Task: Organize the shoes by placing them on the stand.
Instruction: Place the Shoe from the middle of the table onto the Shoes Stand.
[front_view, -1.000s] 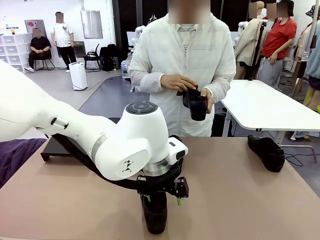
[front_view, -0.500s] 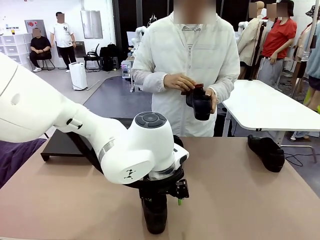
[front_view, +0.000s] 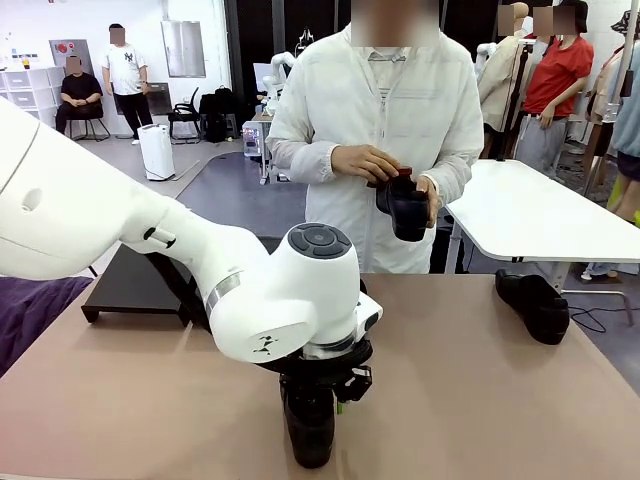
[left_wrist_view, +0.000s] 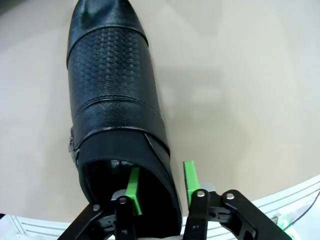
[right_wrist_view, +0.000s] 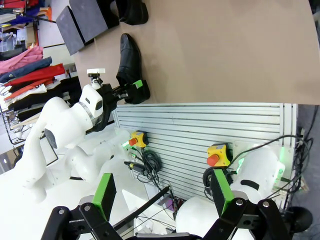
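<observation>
Front across table (front_view: 520, 400) — wrists (both) downward

Shoe (left_wrist_view: 112, 90): black leather, glossy, pebbled band on top; table (left_wrist_view: 240, 75) matt beige; stand (front_view: 120, 285) matt blk.

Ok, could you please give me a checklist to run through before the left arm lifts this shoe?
1. Left gripper straddles the shoe's heel wall, one pad inside: ok.
2. Grip closed on the wall: not ok, jaws open.
3. Stand has bare panel: ok.
4. Person's hands clear of the table, holding another shoe: ok.
5. Right gripper open, empty, away: ok.
</observation>
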